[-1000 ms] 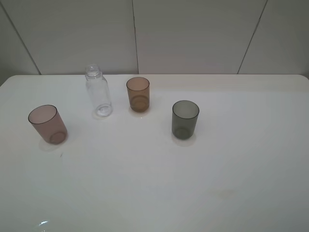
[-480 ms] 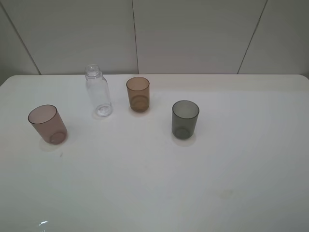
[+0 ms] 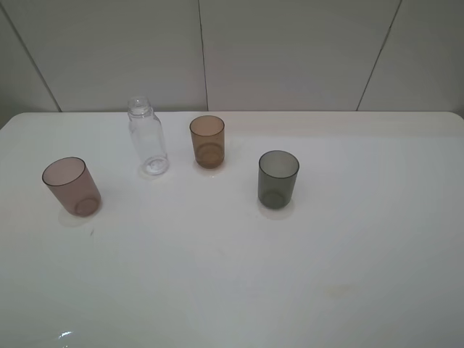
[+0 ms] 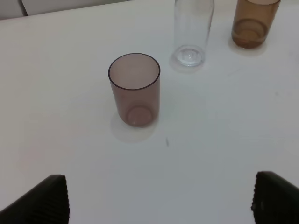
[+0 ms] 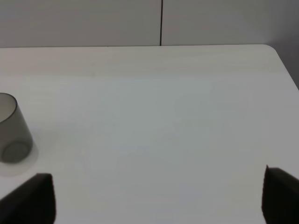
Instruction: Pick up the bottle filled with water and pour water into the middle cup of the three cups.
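Observation:
The clear bottle (image 3: 148, 139) stands upright at the back left of the white table (image 3: 239, 268), uncapped. The amber-orange middle cup (image 3: 207, 141) stands just right of it. The pinkish-brown cup (image 3: 70, 185) is at the left and the smoky grey cup (image 3: 278, 178) at the right. Neither gripper shows in the exterior high view. The left wrist view shows the left gripper (image 4: 159, 200) open and empty, with the pinkish-brown cup (image 4: 135, 88), the bottle (image 4: 191, 30) and the amber cup (image 4: 252, 23) ahead of it. The right gripper (image 5: 159, 196) is open and empty, with the grey cup (image 5: 11, 128) ahead.
A pale panelled wall (image 3: 232, 51) runs behind the table's far edge. The table's right corner (image 5: 273, 51) shows in the right wrist view. A small dark speck (image 4: 167, 142) lies on the table near the pinkish-brown cup.

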